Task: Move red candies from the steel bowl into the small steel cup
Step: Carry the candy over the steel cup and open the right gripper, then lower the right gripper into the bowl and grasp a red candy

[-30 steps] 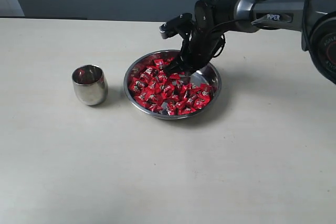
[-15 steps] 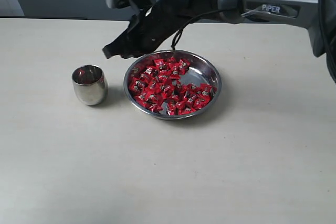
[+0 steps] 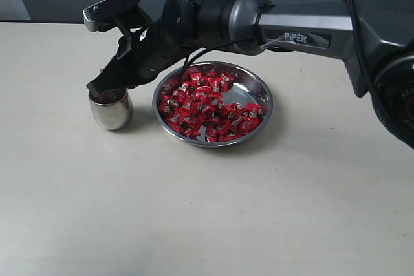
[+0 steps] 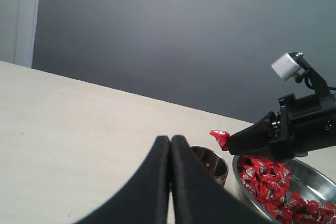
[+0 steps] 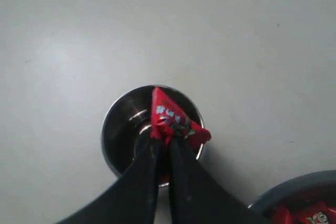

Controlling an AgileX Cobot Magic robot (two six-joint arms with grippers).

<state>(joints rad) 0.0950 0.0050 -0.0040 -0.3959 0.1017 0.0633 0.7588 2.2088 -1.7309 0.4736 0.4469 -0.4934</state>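
The right pincer, pinching one red candy, hung above the small steel cup; the steel bowl held many more.

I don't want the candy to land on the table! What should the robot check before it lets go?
1. Small red foil-wrapped candy pinched in the right gripper: ok.
2. Candy above the mouth of the small rounded steel cup: ok, the right wrist view shows it over the opening.
3. Cup standing upright on the table: ok.
4. Left gripper out of the way: ok, it is shut and apart from the cup.
5. Room left inside the cup: cannot tell, the fingers hide part of it.
6. More candies waiting in the wide shallow steel bowl: ok, many.
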